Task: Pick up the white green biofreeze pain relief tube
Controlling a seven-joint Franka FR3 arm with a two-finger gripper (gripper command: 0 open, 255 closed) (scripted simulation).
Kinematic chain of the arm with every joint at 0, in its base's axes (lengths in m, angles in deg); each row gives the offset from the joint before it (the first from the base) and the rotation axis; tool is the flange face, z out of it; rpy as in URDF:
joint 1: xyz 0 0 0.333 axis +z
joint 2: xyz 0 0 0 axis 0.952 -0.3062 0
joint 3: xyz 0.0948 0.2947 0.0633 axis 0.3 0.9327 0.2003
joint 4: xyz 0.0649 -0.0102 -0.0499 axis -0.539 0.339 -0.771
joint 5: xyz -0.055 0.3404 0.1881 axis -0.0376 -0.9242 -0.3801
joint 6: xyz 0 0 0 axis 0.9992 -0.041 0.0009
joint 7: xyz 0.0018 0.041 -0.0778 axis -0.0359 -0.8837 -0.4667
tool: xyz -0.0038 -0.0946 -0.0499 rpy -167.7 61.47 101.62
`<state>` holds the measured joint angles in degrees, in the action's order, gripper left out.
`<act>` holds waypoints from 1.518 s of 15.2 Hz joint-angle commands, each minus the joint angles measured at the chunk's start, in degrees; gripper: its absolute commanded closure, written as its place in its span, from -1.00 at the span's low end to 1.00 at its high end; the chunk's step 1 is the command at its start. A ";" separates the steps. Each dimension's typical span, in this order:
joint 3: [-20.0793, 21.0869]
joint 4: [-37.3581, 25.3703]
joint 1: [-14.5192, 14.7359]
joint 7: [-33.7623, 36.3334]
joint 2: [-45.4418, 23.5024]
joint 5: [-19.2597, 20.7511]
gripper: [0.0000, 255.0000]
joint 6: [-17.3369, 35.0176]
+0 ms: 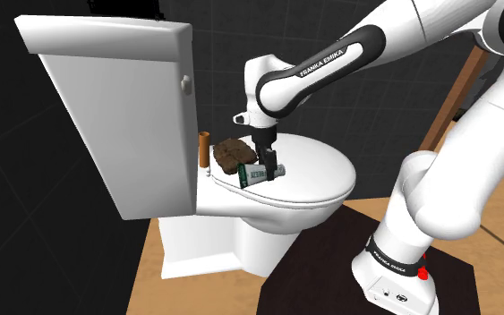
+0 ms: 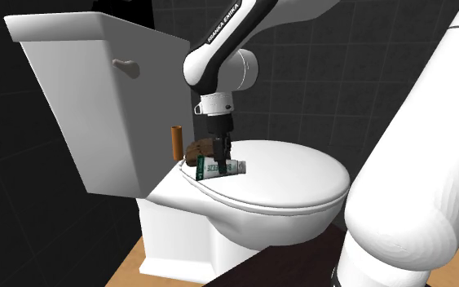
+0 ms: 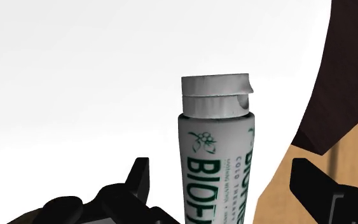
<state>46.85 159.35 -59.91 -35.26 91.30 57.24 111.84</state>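
Wrist view, nearest first: spread fingers of the end effector straddling the white-and-green tube, clear of both its flanks, nothing pinched yet. Approach and alignment apparently done; left to do, closing on the tube and lifting it (a judgement from the gaps either side, nothing more). Seen from the shoulder view, lying flat on the closed toilet lid, toward the tank end. Just behind it, one brown lump, contact between them impossible to tell; farther back, one small brown cylinder upright beside the tank. Tally: one tube, one lump, one cylinder, one toilet, one arm.
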 commanded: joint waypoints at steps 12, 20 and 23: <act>0.04 -0.30 0.03 0.04 0.08 -0.02 1.00 -0.34; 0.19 -3.91 0.01 0.24 3.14 0.13 1.00 -7.00; 0.25 -5.46 0.01 0.30 4.04 0.16 1.00 -9.46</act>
<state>47.11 154.55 -59.88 -34.94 95.08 57.37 103.31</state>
